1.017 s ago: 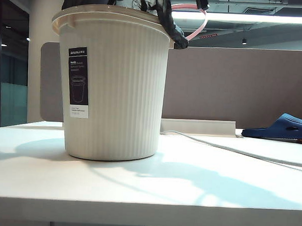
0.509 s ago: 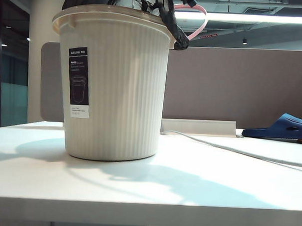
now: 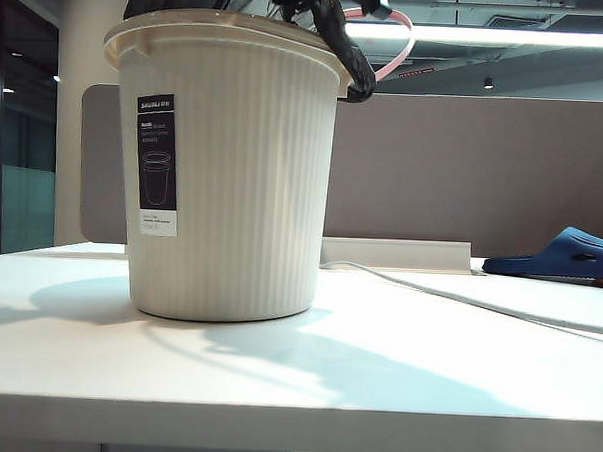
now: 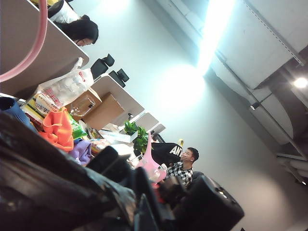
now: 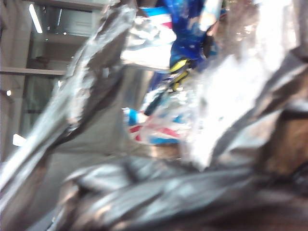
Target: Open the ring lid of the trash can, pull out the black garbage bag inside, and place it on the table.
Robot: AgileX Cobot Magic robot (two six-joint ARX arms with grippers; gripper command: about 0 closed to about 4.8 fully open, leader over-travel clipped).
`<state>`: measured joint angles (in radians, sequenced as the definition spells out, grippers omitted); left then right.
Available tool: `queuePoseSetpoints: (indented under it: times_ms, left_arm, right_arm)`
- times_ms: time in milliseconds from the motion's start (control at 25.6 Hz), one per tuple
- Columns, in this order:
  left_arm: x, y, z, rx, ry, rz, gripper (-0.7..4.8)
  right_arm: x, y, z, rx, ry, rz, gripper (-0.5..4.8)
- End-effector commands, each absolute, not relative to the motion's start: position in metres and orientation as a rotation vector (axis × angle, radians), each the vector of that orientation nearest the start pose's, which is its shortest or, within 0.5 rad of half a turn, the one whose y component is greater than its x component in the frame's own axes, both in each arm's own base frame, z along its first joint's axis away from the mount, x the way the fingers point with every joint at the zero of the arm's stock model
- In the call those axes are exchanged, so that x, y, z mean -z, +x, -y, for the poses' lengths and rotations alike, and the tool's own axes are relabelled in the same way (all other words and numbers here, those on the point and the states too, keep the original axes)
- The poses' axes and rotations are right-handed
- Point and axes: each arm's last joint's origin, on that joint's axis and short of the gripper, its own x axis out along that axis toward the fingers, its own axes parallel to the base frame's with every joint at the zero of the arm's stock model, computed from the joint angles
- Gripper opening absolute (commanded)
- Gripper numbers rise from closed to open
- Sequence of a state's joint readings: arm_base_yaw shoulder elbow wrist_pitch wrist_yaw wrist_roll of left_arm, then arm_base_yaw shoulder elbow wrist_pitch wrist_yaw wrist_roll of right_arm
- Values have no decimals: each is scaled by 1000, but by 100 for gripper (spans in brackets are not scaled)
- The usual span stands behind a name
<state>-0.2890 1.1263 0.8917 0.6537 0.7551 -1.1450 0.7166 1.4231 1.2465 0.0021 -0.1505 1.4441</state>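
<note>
Both grippers sit above the trash can (image 3: 229,173) mouth. Left gripper (image 4: 144,211) is pressed together beside the ring lid (image 3: 394,45); right gripper is mostly open, black garbage bag (image 5: 159,187) filling its view.

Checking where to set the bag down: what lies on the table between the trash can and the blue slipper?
Exterior view: only a thin white cable crosses the table between trash can and blue slipper.

The trash can (image 3: 229,173) is seen from table height, close; wrist views are aimed upward and into black garbage bag (image 5: 159,192).
</note>
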Motion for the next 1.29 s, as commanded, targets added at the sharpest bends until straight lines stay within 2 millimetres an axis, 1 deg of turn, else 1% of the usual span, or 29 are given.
queuePoseSetpoints:
  times_ms: [39,117,157,196,235,274,352,391,470,587,626,704,743,783,822,861,1056,1291]
  left_arm:
    - [-383,222,87,1171,-901,-199,-6]
    - [-383,222,87,1176,-899,-203,-6]
    - [-383,222,87,1176,-899,-202,-6]
    - [-383,222,87,1176,-899,-202,-6]
    - [-382,222,87,1173,-900,-201,-6]
    - [-382,222,87,1173,-900,-201,-6]
    - [-382,222,87,1173,-900,-201,-6]
    - [-383,222,87,1174,-900,-201,-6]
    - [-382,222,87,1174,-900,-201,-6]
    - [-383,222,87,1174,-900,-201,-6]
    - [-383,222,87,1175,-899,-203,-6]
    - [-382,222,87,1177,-898,-204,-6]
    - [-382,222,87,1179,-897,-205,-6]
    - [-382,222,87,1179,-897,-206,-6]
    - [-382,222,87,1179,-897,-205,-6]
    - [-382,222,87,1179,-897,-206,-6]
    - [-382,222,87,1180,-888,-205,-6]
    - [-381,223,87,1168,-877,-199,-6]
  right_arm:
    - [-363,247,-221,-575,1309,-754,346]
    - [-364,247,-221,-581,1314,-744,346]
    - [-364,247,-221,-574,1317,-741,335]
    - [-364,247,-221,-573,1318,-739,312]
    - [-364,247,-221,-569,1319,-735,264]
    - [-364,248,-221,-566,1319,-732,259]
    - [-364,248,-220,-553,1322,-720,229]
    - [-364,248,-220,-550,1322,-718,226]
    - [-364,249,-219,-547,1323,-715,183]
    - [-362,251,-220,-542,1321,-719,166]
    - [-360,252,-221,-538,1319,-726,130]
    - [-356,254,-223,-539,1314,-736,83]
    - [-355,255,-225,-540,1313,-740,79]
    - [-353,257,-227,-561,1310,-746,51]
    - [-353,258,-228,-574,1312,-744,38]
    - [-355,258,-229,-603,1307,-733,-7]
    - [-361,260,-230,-677,1292,-672,-6]
    - [-373,264,-224,-814,1280,-593,-6]
